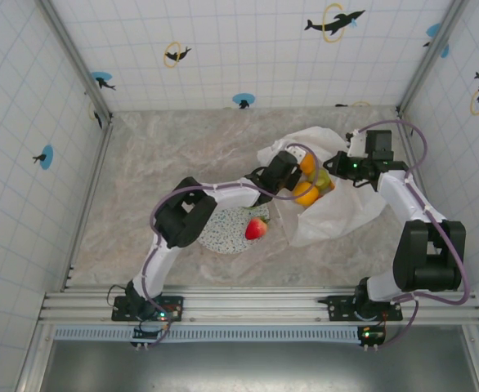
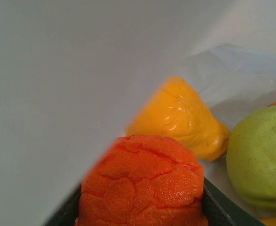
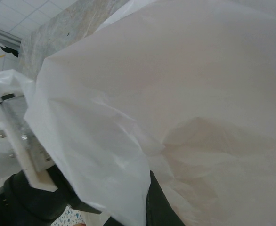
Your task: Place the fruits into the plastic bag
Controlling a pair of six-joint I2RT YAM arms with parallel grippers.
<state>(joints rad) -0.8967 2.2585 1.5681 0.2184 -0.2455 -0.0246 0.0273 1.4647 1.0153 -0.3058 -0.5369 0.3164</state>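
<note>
Left wrist, left tool (image 2: 142, 212) opening at orange fruit (image 2: 142, 174) inside plastic bag (image 2: 53, 80), right tool (image 3: 112, 207) pinching bag

Left wrist cam: the plastic bag (image 2: 48, 94) is just a blurry white wall over the left half. The orange fruit (image 2: 142, 183) at my left tool (image 2: 142, 214) runs off the bottom edge and covers most of both fingers. The green fruit (image 2: 260, 155) is clipped at the right. Bag film buries my right tool (image 1: 337, 168) tips. From overhead I can't count the fruits (image 1: 309, 186) inside.
</note>
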